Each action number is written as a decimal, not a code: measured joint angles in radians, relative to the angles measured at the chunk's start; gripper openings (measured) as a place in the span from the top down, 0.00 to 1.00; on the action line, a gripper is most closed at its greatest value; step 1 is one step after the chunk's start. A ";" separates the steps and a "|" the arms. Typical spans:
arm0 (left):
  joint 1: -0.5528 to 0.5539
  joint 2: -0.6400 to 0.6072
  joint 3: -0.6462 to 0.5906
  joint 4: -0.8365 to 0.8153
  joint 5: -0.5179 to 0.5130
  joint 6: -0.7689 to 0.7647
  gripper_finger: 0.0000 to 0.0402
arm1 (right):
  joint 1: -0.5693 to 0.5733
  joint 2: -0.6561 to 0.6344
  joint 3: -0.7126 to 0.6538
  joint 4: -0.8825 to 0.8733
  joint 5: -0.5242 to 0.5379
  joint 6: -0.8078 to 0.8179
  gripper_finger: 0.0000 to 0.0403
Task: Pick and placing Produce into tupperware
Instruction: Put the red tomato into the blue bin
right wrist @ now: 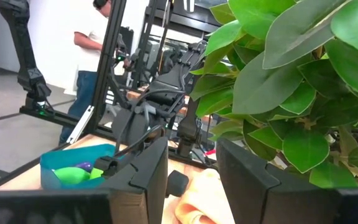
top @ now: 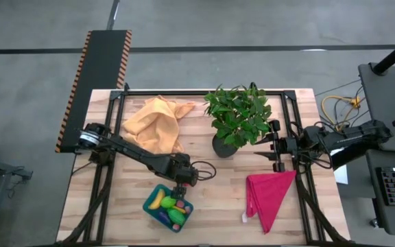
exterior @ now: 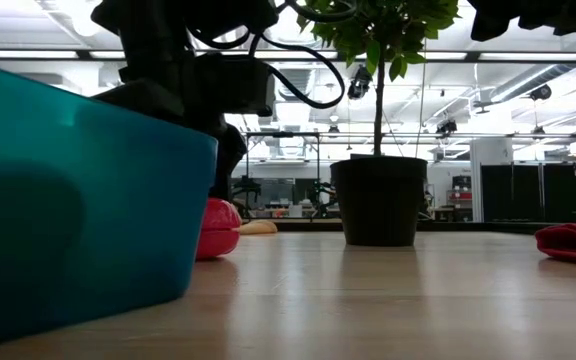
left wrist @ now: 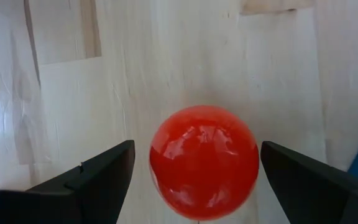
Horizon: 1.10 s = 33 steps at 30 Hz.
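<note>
The teal tupperware stands near the table's front edge, left of the middle. It holds a yellow banana and green and red pieces of produce. Just beyond its far rim a glossy red round fruit rests on the wood and also shows in the low view. My left gripper hangs over it, pointing steeply down. It is open, with one finger on either side of the fruit and a gap to each. My right gripper waits partly open and empty beside the plant.
A leafy potted plant stands at the far middle. An orange-yellow cloth lies at the far left and a magenta cloth at the near right. Bare wood lies between tub and magenta cloth. A person stands in the room beyond.
</note>
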 joint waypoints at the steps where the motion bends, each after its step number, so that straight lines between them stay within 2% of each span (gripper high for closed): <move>1: 0.000 0.000 0.000 0.000 0.000 0.000 0.17 | 0.000 0.000 0.000 0.000 0.000 0.000 0.68; 5: 0.000 0.000 -0.001 -0.001 0.000 0.001 0.20 | 0.000 0.000 0.000 0.000 0.000 0.000 0.68; 15: 0.000 -0.001 -0.002 -0.004 -0.004 0.008 0.40 | 0.000 0.000 0.000 0.000 0.000 -0.005 0.68; 24: -0.001 -0.001 -0.002 -0.005 -0.006 0.005 0.36 | 0.000 0.000 0.000 0.000 0.000 -0.006 0.68; 33: -0.001 -0.002 -0.002 -0.006 -0.004 0.005 0.42 | 0.000 0.000 0.000 0.000 0.000 -0.008 0.68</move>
